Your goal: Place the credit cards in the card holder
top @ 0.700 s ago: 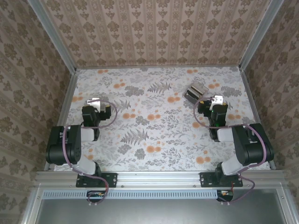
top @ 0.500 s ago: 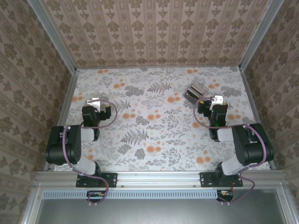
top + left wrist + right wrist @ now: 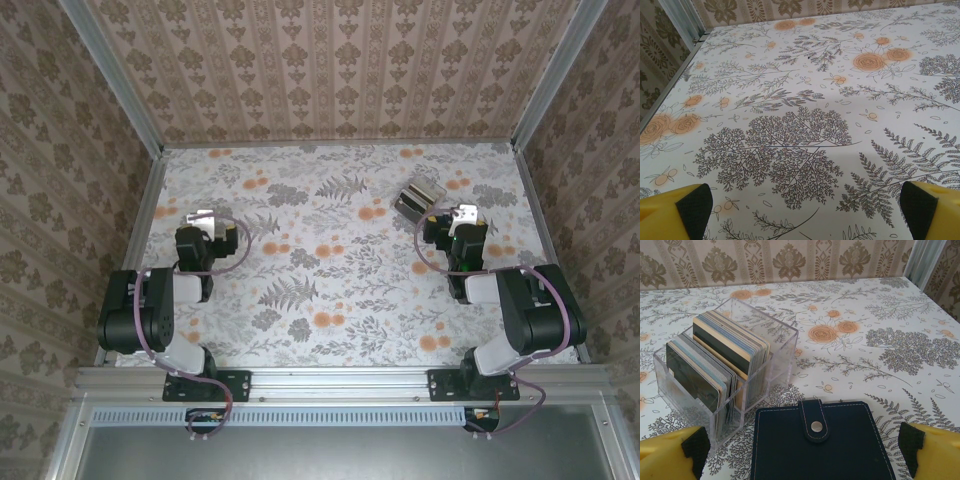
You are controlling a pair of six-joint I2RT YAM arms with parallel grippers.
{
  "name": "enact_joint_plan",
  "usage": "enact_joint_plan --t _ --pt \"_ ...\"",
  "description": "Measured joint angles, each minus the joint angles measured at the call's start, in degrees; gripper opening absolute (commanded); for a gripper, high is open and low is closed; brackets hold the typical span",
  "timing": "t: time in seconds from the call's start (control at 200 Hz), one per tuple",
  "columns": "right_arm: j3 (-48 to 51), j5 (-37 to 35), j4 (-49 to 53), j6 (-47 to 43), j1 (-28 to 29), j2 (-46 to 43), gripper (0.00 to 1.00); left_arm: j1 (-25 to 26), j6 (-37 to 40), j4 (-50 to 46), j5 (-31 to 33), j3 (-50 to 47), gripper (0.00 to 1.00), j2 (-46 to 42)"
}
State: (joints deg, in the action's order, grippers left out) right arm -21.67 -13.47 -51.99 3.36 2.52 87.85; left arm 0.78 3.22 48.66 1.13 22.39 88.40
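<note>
Black arms (image 3: 140, 315) with pale grey links, mauve cables (image 3: 244, 242); yellow fingers (image 3: 662, 215), black pads (image 3: 695, 202)

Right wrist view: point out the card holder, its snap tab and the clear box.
card holder (image 3: 850, 447), right wrist view, navy cover right of the tab.
snap tab (image 3: 815, 426), right wrist view, on its metal snap.
clear box (image 3: 783, 357), right wrist view, bare side wall.

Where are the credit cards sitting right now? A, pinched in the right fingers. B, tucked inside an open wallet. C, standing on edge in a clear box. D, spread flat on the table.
C: the cards stand on edge inside the clear box, next to the snapped-shut card holder.
</note>
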Motion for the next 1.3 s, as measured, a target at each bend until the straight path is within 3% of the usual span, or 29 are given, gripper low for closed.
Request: enact_joint_plan --t 0.305,0.415,0.615,0.8,0.88,1.015,1.125,1.3 --pt "0.0 0.0 0.0 0.0 0.0 0.0 1.0 0.5 0.0 0.5 1.7 -0.4 1.0 -0.4" --pt "-0.4 0.0 2.3 0.0 0.0 -0.7 1.0 1.1 -0.8 -1.1 5.6 -2.9 1.0 -6.3" --pt "-6.9 -4.7 20.1 4.2 -0.2 -11.8 1.0 1.2 -5.4 -21.4 7.6 2.5 1.0 -26.2" --pt "-16.7 -7.5 39.2 22.2 -2.7 -17.4 0.9 1.0 -18.5 -40.6 10.4 10.9 1.0 -38.7" --pt "-20.6 -5.5 48.2 30.7 -5.1 -15.7 0.87 -1.7 -24.7 -45.4 7.6 11.8 1.0 -40.3" --pt "-29.9 -4.1 64.9 40.7 -6.9 -8.9 0.88 -7.5 -32.8 -51.1 -2.5 11.8 1.0 -37.4" --pt "-37.4 -1.6 72.2 44.0 -8.1 -2.1 0.75 -7.2 -34.4 -55.8 -9.4 13.2 1.0 -33.0" --pt "-42.6 6.6 77.0 46.6 -10.3 6.9 0.74 -5.6 -34.0 -60.1 -15.5 18.3 1.0 -29.0"
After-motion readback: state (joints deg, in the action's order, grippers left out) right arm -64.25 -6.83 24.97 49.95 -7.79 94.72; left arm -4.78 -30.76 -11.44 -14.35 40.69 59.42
